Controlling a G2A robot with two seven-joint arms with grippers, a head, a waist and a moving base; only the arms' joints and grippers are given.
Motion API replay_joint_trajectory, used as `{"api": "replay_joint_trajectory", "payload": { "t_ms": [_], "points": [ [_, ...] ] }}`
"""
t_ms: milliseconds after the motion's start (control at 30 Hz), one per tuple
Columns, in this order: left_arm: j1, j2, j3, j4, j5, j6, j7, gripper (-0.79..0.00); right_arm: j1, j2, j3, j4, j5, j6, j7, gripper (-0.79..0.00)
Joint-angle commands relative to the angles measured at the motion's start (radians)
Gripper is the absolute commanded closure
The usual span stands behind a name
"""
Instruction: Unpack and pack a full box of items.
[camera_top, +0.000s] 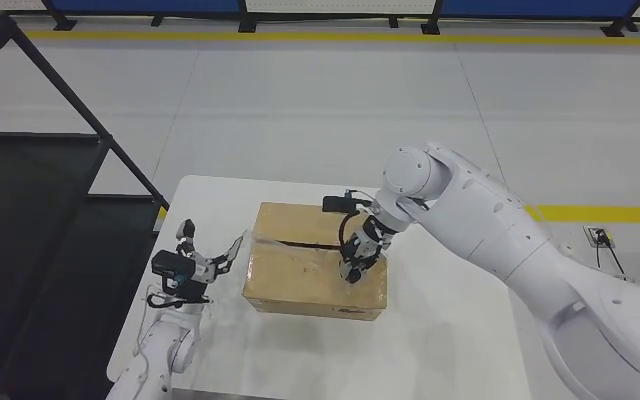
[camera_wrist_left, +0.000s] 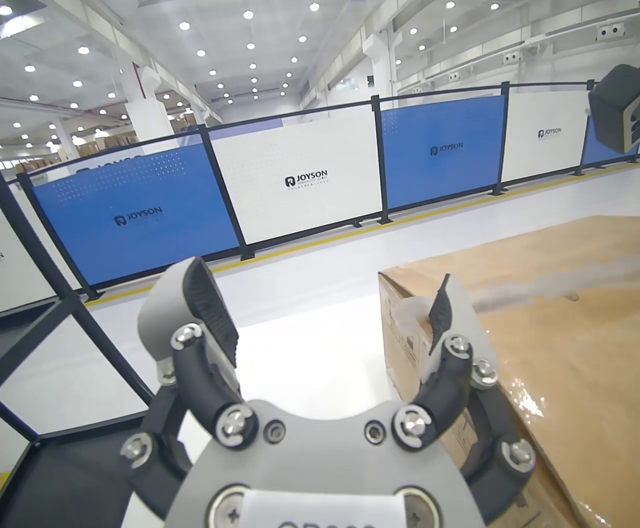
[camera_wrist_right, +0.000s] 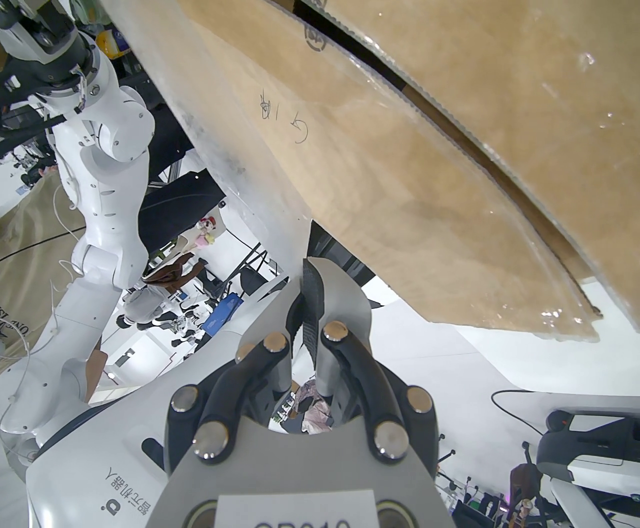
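Pinches clear tape strip (camera_wrist_right: 240, 170) atop brown cardboard box (camera_top: 300, 278) with right pincer (camera_top: 350, 270), arm angled down; holds left pincer (camera_top: 212, 242) open just left of box, low over white worktop (camera_top: 440, 340).

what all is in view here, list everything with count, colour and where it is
cardboard box: one, brown, middle of the table
tape strip: one, clear, lifted off the box top
table: one, white, under the box
frame: one, black, beside the table on the left gripper's side
fence panels: several, blue and white, across the floor
floor lines: two, yellow, by the fence and past the table
left gripper: one, grey and black, open, at the box's end
right gripper: one, grey and black, shut on the tape strip over the box top
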Motion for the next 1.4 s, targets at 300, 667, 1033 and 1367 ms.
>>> {"api": "replay_joint_trajectory", "payload": {
  "t_ms": [300,667,1033,1367],
  "points": [
    [0.028,0.013,-0.044,0.001,0.091,-0.063,0.007,-0.785,0.007,0.024,0.0,-0.042,0.006,-0.028,0.0,0.0],
    [0.007,0.019,-0.032,0.125,0.17,-0.151,-0.015,-0.785,0.012,0.028,0.0,-0.053,0.013,-0.028,0.0,0.0],
    [-0.086,-0.018,0.039,0.2,0.104,-0.028,0.063,-0.785,0.01,0.02,0.0,-0.038,0.013,-0.031,0.0,0.0],
    [-0.119,-0.032,0.058,0.196,0.097,0.006,0.107,-0.785,0.011,0.017,0.0,-0.03,0.011,-0.044,0.0,0.0]
  ]
}}
